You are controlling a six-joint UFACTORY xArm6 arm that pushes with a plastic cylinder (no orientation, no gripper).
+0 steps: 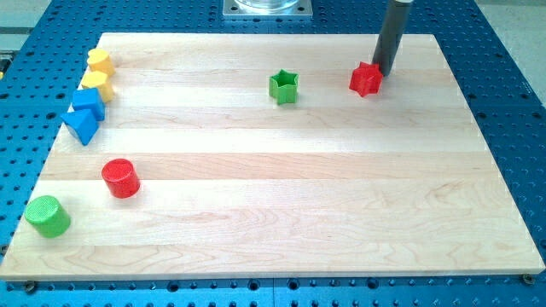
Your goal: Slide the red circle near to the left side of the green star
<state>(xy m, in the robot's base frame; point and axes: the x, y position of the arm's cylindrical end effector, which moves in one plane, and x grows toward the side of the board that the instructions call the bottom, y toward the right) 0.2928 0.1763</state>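
Red circle (120,178): short upright cylinder, view's lower left, green circle (48,216) nearby. Green star (284,87) well apart, board between bare. My tip (380,73) touches red star (365,79); no jaws.

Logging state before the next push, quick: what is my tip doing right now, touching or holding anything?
My tip: a bare rod, nothing held; it sits at the red star, on its right edge at the view's top, far from the red circle.
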